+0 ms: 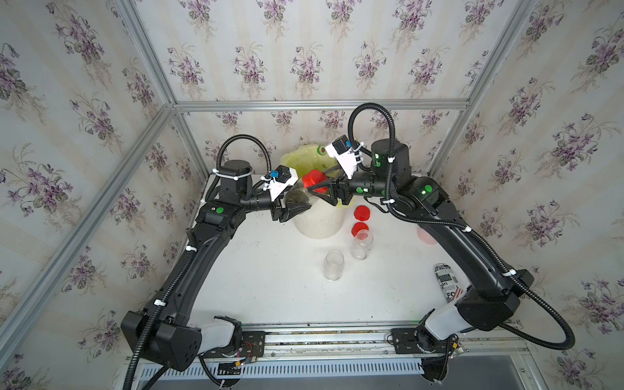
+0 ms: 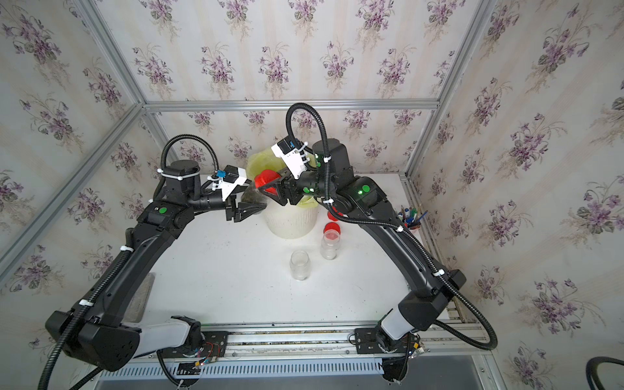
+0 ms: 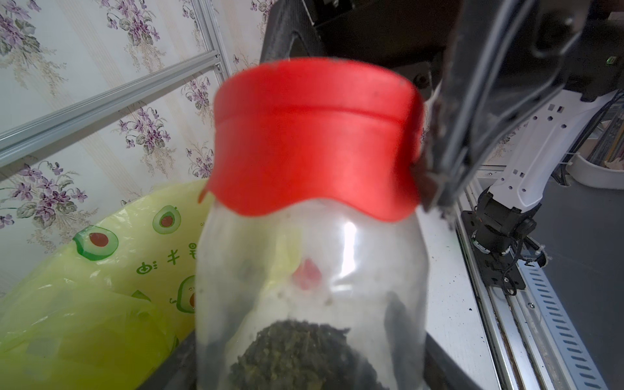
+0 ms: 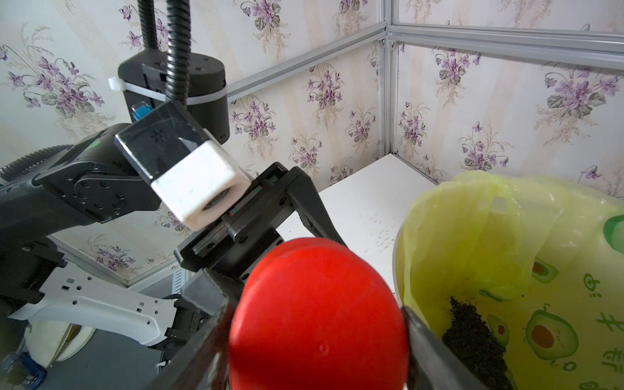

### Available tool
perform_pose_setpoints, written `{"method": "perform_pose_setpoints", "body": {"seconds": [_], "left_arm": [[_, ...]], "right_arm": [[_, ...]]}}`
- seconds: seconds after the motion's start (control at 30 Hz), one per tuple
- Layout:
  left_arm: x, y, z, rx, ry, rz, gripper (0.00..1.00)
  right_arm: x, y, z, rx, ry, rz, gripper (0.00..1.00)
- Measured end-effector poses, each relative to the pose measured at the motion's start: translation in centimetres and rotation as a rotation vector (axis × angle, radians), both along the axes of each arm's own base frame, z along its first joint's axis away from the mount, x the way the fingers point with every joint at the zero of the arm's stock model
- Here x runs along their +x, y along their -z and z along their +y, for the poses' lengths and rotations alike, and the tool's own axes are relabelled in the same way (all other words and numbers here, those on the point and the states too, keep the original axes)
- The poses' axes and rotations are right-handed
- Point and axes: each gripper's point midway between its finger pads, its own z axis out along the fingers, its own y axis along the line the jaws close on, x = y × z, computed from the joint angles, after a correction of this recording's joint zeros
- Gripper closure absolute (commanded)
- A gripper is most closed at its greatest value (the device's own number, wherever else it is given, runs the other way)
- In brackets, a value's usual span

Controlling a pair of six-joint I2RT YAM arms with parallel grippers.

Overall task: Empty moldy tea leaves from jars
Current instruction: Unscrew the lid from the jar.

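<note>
I work in a robot test booth, not a real home. The walls (image 1: 304, 50) have paper with purple flowers, but shiny metal bars (image 1: 320, 105) hold them up like a box. My two black arms (image 1: 189, 270) are bolted to a metal rail (image 1: 324, 337) at the edge of the white worktop (image 1: 270, 287). Bare wires (image 1: 243, 354) show there.

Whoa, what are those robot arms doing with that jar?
The left tool holds a jar with tea leaves inside, tilted near the bin. The right tool is closing on its red cap, which is on. Two empty jars stand uncapped on the table, two loose caps nearby, and some leaves already lie in the bin's bag.
</note>
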Motion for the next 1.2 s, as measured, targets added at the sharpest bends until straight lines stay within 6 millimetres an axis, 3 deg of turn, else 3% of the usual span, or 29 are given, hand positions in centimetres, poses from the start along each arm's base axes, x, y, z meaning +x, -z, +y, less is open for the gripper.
{"method": "perform_pose_setpoints", "body": {"seconds": [0.33, 0.8, 1.2], "left_arm": [[0.2, 0.3, 0.1, 0.012, -0.013, -0.001, 0.44], [-0.6, -0.2, -0.1, -0.004, 0.035, -0.003, 0.44], [-1.8, 0.0, -0.4, -0.015, 0.097, 0.026, 0.44]], "right_arm": [[0.3, 0.4, 0.0, -0.004, -0.04, 0.0, 0.61], [-0.8, -0.4, -0.1, -0.074, -0.233, -0.128, 0.67], [-2.2, -0.2, 0.1, -0.177, -0.452, -0.343, 0.63]]}}
